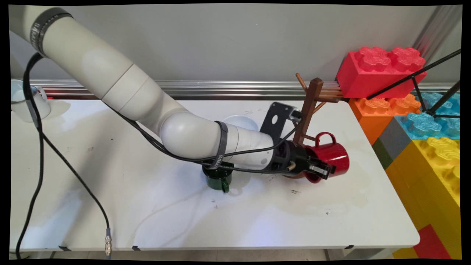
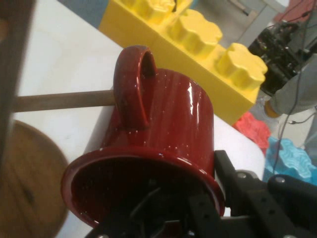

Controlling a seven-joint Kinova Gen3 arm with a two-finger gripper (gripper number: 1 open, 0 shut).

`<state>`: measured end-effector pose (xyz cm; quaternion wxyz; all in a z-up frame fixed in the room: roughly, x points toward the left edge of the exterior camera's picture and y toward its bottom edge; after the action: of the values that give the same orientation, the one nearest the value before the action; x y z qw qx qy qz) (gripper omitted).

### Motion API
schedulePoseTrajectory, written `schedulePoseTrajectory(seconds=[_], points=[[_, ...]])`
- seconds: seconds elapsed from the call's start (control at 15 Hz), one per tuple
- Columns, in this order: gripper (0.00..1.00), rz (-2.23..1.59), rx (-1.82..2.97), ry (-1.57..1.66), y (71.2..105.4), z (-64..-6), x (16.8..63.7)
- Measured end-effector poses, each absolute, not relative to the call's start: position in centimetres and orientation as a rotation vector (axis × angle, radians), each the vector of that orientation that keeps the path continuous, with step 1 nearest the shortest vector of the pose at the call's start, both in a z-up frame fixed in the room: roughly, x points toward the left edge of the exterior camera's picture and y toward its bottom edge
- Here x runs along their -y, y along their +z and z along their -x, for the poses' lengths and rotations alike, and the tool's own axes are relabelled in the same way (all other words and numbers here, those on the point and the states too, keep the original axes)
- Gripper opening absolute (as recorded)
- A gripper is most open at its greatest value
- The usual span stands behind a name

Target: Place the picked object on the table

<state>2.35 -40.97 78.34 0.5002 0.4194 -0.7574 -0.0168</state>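
Gripper (image 1: 323,170) clamped on the red mug (image 1: 331,156) rim — one finger inside, one outside. Mug on its side near table (image 1: 110,206) right edge, handle at a mug tree (image 1: 309,106) peg — not hung free.

1. My arm (image 1: 121,95) is made of thick, rounded white links, joined by smooth elbow-like housings with faint seams between sections.
2. A dark grey band (image 1: 46,27) with pale lettering wraps my upper link; a second lettered strap (image 1: 222,145) circles my forearm.
3. Black cables (image 1: 36,147) run along me and hang loose, one ending in a small silver connector (image 1: 107,244).
4. A flat black bracket (image 1: 276,119) with a round hole stands off my wrist.
5. My gripper (image 1: 319,169) is black, with a blocky linkage, silver screw heads and a brass-coloured fitting.
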Motion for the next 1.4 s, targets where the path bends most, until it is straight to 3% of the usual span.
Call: schedulePoseTrajectory(seconds=[0.87, 1.4], points=[[0.00, -0.956, 1.877, -0.062, 80.6, -2.0, 39.0], [0.00, -0.920, 1.988, -0.073, 84.3, -3.8, 37.7]])
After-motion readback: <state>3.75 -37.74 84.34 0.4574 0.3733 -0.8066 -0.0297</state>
